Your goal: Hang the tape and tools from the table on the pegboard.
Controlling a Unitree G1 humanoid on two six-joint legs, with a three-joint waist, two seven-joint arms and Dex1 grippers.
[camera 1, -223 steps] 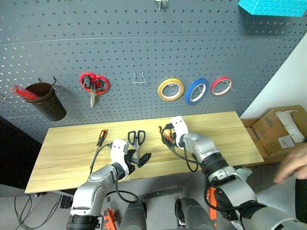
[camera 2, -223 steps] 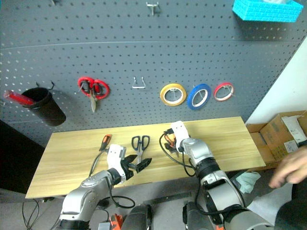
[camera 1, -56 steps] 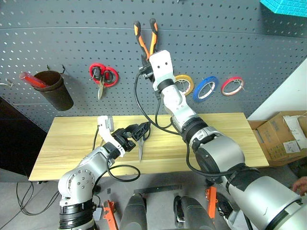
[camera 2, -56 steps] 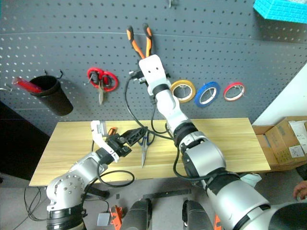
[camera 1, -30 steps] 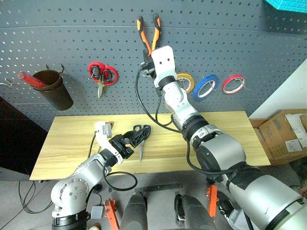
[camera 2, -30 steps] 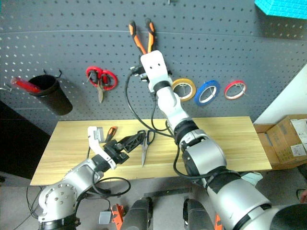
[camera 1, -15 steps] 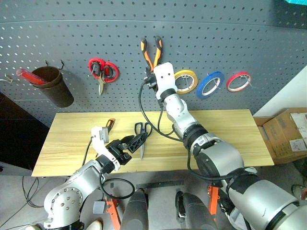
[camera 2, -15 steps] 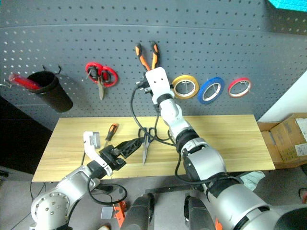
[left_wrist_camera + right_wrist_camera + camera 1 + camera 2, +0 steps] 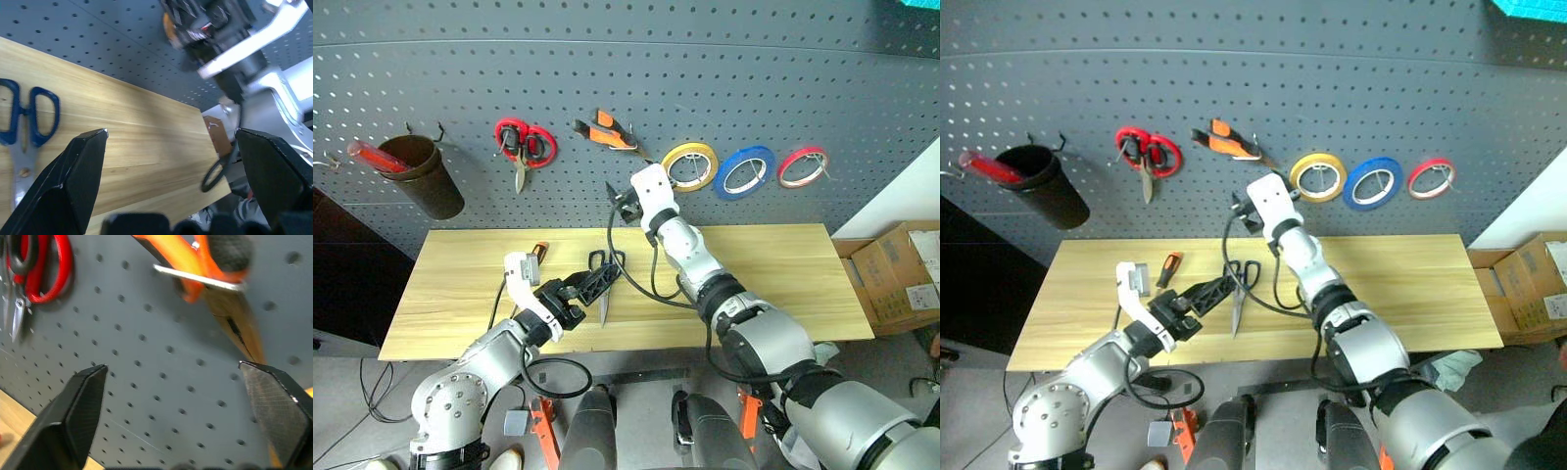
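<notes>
The pliers [image 9: 604, 132] hang tilted on a metal hook at the upper centre of the pegboard [image 9: 822, 88], between the red-handled scissors [image 9: 520, 149] and the yellow roll [image 9: 690, 165]. The blue tape [image 9: 743, 172] hangs right of that. The dark-handled scissors [image 9: 603, 277] and the screwdriver [image 9: 539, 252] lie on the table [image 9: 764, 279], centre-left. The scissors look stiff, fairly light and slick at the blades; the looped handles seem the safest place to take hold. The right gripper [image 9: 1244, 208] sits just below the pliers, fingers spread and empty. The left gripper [image 9: 590, 285], fingers spread wide, hovers beside the scissors' handles.
</notes>
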